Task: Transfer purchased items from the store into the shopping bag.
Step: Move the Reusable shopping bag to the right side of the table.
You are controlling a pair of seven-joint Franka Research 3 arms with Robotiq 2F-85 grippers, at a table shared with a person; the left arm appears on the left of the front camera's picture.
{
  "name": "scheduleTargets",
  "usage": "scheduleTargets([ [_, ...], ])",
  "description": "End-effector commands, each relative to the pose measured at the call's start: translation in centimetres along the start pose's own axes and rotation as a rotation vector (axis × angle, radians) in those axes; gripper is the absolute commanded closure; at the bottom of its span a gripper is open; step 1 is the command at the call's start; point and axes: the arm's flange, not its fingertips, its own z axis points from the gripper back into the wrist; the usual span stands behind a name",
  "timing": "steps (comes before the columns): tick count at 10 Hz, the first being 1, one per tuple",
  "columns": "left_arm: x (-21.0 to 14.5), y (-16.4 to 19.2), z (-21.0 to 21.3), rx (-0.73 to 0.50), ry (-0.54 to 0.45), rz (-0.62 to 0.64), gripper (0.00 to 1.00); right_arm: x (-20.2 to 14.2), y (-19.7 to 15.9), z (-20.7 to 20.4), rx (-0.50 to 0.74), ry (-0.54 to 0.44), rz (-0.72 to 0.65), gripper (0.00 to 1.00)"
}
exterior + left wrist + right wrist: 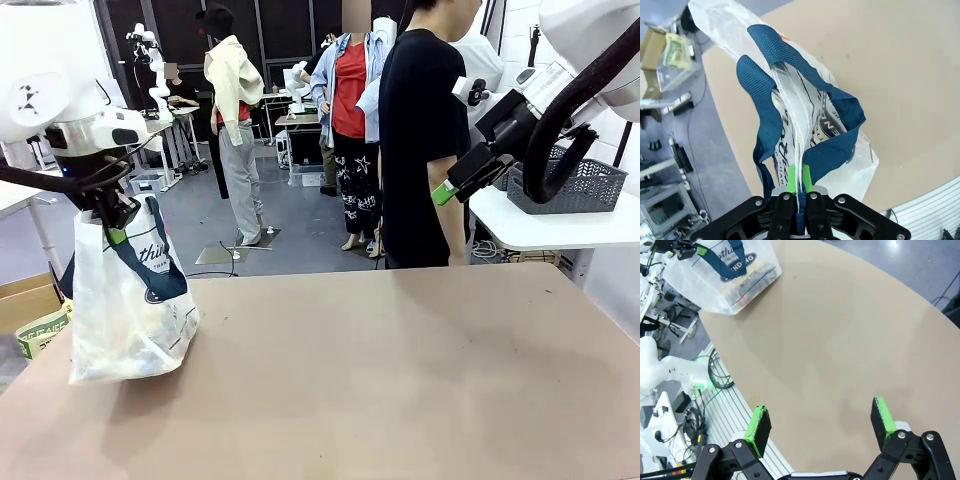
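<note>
The left gripper (796, 181) fingers clench the shopping bag (130, 310) top, keeping it hanging beneath them just off the desk (400, 380); the right gripper (822, 422) fingers are spread, empty.

Even indoor light, soft shadows, wide-angle bending in wrist views.

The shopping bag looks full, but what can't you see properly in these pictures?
- Shopping bag: front view, the cloudy plastic blurs the goods inside.
- Left gripper: left wrist view, the bag's top hides the pads' inner faces.
- Right gripper: front view, its fingertips are too small to read.
</note>
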Motion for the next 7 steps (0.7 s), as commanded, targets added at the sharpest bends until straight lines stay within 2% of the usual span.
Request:
scheduleTargets([
  [1,-1.1,1.3,0.4,0.038,-0.102,-0.061,1.0,-0.1,0.1,-0.1,0.013,-0.006,-0.013,0.0],
  [3,-1.8,2.1,-0.3,0.081,-0.125,-0.047,1.0,-0.1,0.1,-0.1,0.013,-0.006,-0.013,0.0],
  [7,-5.1,3.4,-2.7,0.078,-0.104,-0.042,1.0,-0.1,0.1,-0.1,0.013,-0.006,-0.013,0.0],
])
